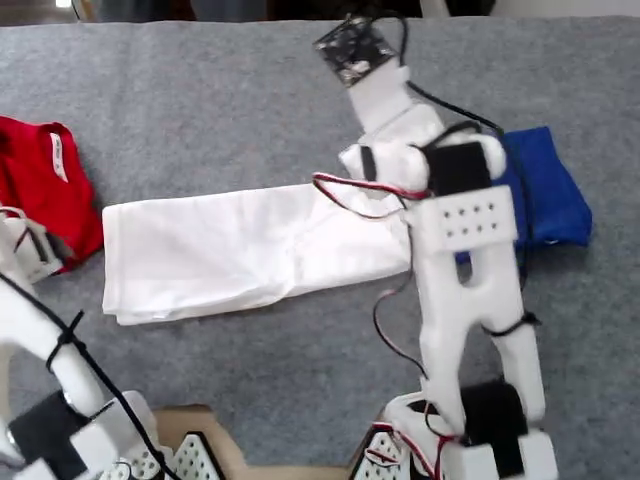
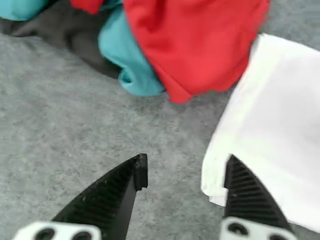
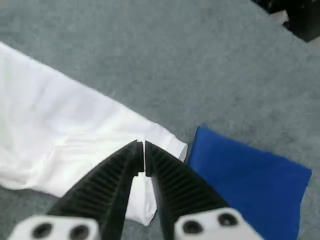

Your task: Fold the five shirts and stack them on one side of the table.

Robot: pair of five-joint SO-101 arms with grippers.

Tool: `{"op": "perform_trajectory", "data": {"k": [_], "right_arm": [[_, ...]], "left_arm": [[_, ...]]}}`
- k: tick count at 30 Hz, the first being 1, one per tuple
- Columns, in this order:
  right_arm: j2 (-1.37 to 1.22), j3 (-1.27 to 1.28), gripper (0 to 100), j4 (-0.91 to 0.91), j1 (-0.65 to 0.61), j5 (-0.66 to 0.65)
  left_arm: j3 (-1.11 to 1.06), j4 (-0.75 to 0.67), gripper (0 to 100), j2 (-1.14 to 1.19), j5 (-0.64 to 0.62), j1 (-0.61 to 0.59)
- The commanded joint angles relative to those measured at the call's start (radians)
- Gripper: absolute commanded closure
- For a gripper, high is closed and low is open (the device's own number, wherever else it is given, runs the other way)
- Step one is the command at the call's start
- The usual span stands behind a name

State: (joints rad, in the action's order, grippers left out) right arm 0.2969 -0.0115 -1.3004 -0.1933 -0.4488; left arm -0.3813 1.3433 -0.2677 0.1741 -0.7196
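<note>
Shirts lie spread over the table [image 1: 200, 90]. At the left, the red shirt [image 1: 40, 185] is bunched just ahead of the left claw [image 2: 187, 165]. That claw's fingers stand wide apart, one above bare table and the other over the near corner of the white shirt [image 1: 230, 250]. It does not touch the cloth.

The white shirt is folded into a long strip, and its long axis runs from one claw to the other. The right claw [image 3: 144, 147] sits over the strip's far end, its tips pressed together with no cloth visibly caught between them. The blue shirt [image 1: 550, 195] lies folded just beyond and beside it.

The next fold probably brings one short end over the other, and each arm is nearer its own end.

The left wrist view adds a teal shirt [image 2: 125, 55] and a dark shirt [image 2: 60, 35] heaped with the red one, while the high view gives the strip's whole length
</note>
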Motion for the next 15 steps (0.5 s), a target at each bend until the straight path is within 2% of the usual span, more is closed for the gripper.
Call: {"op": "perform_trajectory", "data": {"k": [1,8,10,15], "right_arm": [[0.097,0.093,98.4,0.143,0.017,-0.063],[0.174,0.237,98.4,0.29,-0.021,-0.095],[0.18,0.263,98.4,0.344,-0.023,-0.14],[0.18,0.272,98.4,0.358,-0.021,-0.213]], "left_arm": [[0.073,0.003,71,0.08,0.031,0.064],[0.193,0.003,71,0.275,0.077,0.116],[0.217,0.003,71,0.319,0.078,0.12],[0.286,0.0,70,0.448,0.081,0.13]]}}
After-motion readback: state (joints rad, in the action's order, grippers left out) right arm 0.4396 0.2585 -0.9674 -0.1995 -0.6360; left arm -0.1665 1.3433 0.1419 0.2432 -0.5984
